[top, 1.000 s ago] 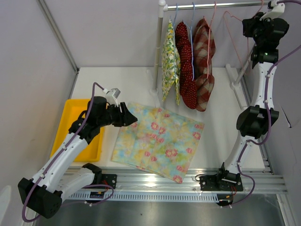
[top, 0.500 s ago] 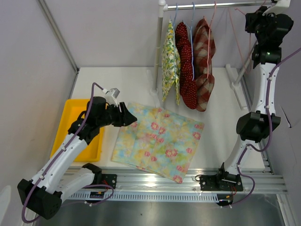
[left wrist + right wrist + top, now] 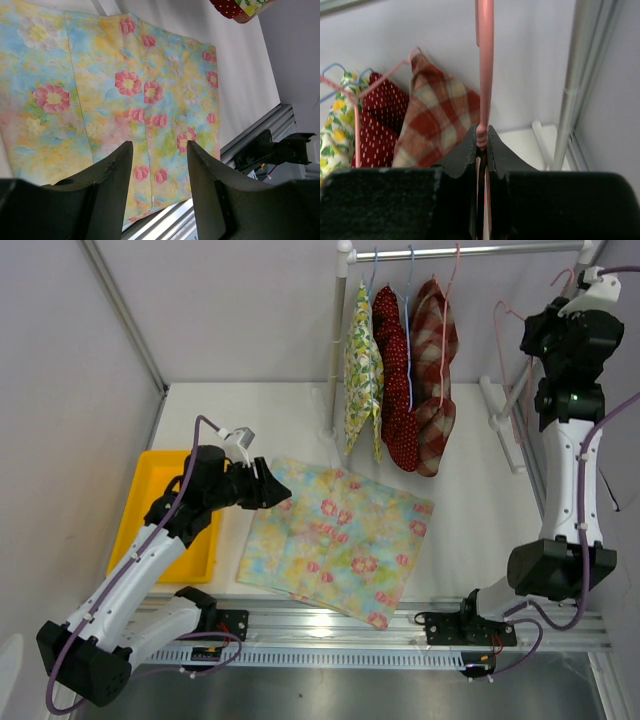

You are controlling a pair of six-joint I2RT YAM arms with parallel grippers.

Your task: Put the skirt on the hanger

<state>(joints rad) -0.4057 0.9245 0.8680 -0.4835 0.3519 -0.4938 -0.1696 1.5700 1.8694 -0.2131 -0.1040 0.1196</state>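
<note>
Right wrist shows right hand [image 3: 482, 138] pinching hanger [image 3: 485, 60], top cropped; left hand [image 3: 160, 148] spread.

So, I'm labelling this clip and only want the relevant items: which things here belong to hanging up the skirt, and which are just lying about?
Part of the job: floral skirt, flat on the table; pink hanger, gripped by the right claw; left claw, open near the skirt's corner.
Just lying about: yellow tray; three garments hanging on the rail.
</note>
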